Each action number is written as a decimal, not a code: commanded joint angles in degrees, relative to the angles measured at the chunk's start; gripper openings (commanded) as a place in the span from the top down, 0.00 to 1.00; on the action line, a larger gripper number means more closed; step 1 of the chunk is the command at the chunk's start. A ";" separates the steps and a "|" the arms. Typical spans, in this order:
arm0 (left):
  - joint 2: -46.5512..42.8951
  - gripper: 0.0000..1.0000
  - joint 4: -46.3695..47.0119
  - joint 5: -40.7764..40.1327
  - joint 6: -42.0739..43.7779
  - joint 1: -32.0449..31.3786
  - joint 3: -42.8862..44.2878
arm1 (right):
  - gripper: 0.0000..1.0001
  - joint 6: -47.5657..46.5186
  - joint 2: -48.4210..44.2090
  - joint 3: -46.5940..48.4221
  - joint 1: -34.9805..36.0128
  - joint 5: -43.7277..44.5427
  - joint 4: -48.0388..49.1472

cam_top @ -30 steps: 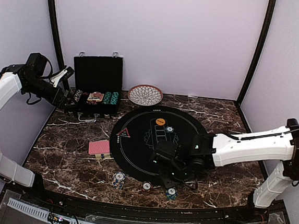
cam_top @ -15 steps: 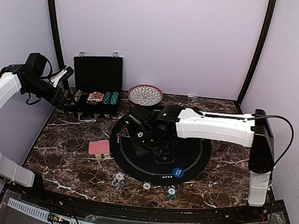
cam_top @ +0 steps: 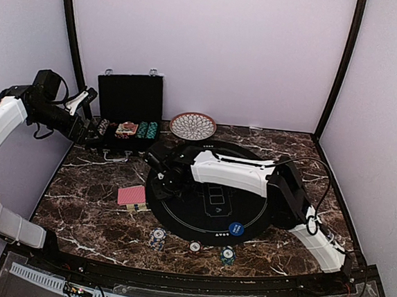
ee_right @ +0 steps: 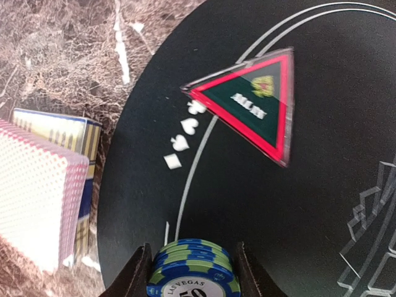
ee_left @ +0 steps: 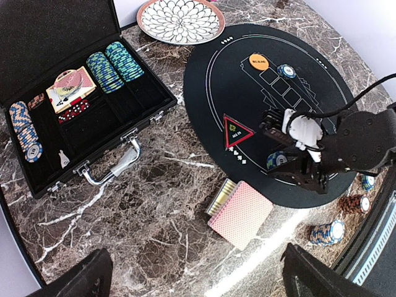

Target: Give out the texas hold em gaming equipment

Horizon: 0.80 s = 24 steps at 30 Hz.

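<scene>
My right gripper (ee_right: 192,277) is shut on a short stack of blue-and-green poker chips (ee_right: 193,258), low over the left part of the black round mat (cam_top: 249,201). Just ahead of it lies the red triangle marker (ee_right: 250,105). The red-backed card deck (ee_right: 37,192) rests on the marble left of the mat, atop its box. From above, the right gripper (cam_top: 160,175) sits at the mat's left edge, near the cards (cam_top: 132,195). An orange disc (ee_left: 258,61) and a blue disc (cam_top: 236,228) lie on the mat. My left gripper (ee_left: 198,275) hangs open and high, holding nothing.
The open black case (cam_top: 129,111) with chip rows stands at the back left, the patterned dish (cam_top: 193,126) beside it. Three chip stacks (cam_top: 156,238) (cam_top: 195,246) (cam_top: 227,256) sit along the near edge. A single chip (ee_left: 286,71) lies near the orange disc.
The right arm swung from the mat's near side across to its left edge, still shut on the chips. The blue disc now shows on the mat. The left arm held still.
</scene>
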 commanded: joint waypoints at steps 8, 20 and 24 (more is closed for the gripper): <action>-1.51 0.01 -0.76 1.61 0.26 -0.20 0.24 | 0.77 -0.23 2.93 2.36 -3.40 -3.65 6.38; -1.35 0.01 -0.21 1.06 0.24 -0.20 -0.46 | 0.62 0.40 4.31 1.04 -3.42 -5.35 7.45; -1.59 0.01 -0.14 1.18 0.14 -0.20 -0.54 | 0.40 0.48 4.35 1.60 -3.39 -4.69 7.02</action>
